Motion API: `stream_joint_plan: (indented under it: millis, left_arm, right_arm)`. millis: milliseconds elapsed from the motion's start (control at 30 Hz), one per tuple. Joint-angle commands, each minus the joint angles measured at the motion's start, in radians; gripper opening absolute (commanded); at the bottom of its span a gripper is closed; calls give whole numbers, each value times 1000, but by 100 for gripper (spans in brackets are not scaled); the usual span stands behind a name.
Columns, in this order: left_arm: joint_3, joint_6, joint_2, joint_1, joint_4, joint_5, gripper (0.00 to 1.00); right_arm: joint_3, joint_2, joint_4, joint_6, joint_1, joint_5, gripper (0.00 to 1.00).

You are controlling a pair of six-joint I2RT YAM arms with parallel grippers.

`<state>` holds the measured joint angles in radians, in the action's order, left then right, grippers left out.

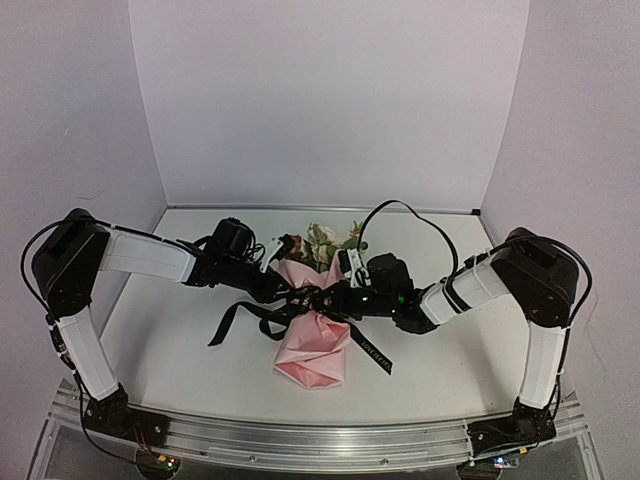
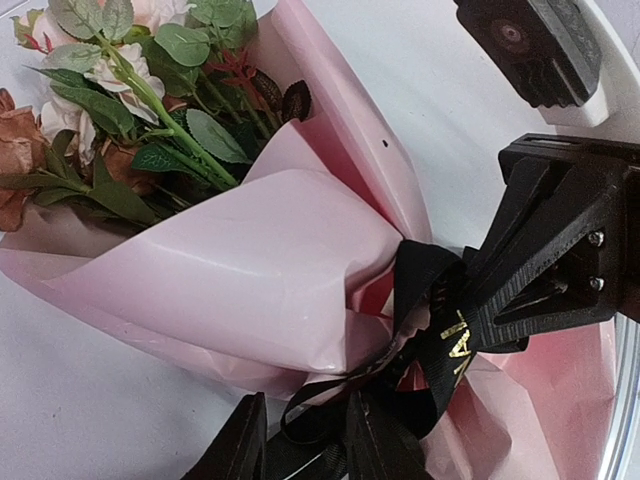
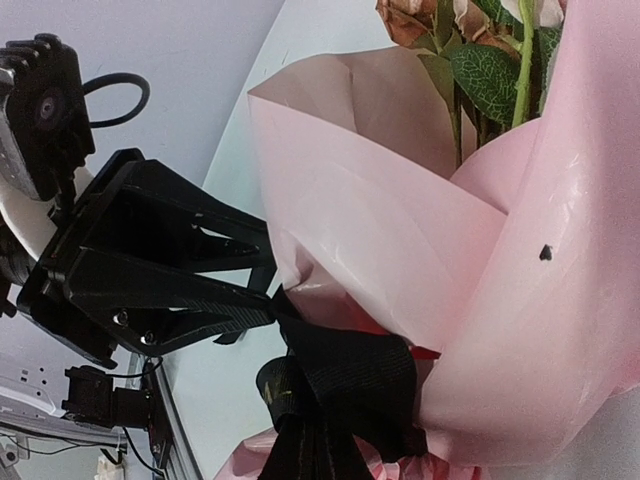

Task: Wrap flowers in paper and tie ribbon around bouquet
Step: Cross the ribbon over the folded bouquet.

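While the bouquet (image 1: 312, 335) lies on the worktop (image 1: 170, 350) with flowers (image 2: 150, 110) toward the far wall, both arms meet at its waist | paper (image 2: 250, 260): pink cone around the stems | ribbon (image 2: 425, 285): black, wrapped around the cone's narrow waist | right end effector (image 2: 485, 318): clamped on the ribbon | left end effector (image 2: 308, 420): jaws apart, ribbon strands between them

Flowers (image 2: 120, 90) in pink paper (image 2: 250, 270), right hand (image 2: 488, 302) pinching black ribbon (image 2: 432, 285)

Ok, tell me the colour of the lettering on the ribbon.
Gold, on the black ribbon; it shows best in the left wrist view.
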<state>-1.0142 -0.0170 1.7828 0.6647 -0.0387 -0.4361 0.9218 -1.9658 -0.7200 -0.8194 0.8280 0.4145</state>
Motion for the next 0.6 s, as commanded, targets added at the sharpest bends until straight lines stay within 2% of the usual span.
stream_joint_plan:
  millis: [0, 300, 433, 567]
  left_arm:
    - [-42, 8, 18, -4, -5, -56, 28]
    - [-30, 8, 27, -4, -5, -60, 29]
    - [-25, 8, 36, -4, -9, -60, 23]
    - [-26, 8, 31, -4, -13, -69, 12]
  right_arm:
    - [31, 61, -1, 24, 6, 12, 0]
    - [40, 58, 7, 30, 5, 14, 0]
    - [47, 56, 20, 37, 6, 17, 0]
    - [53, 54, 26, 39, 6, 20, 0]
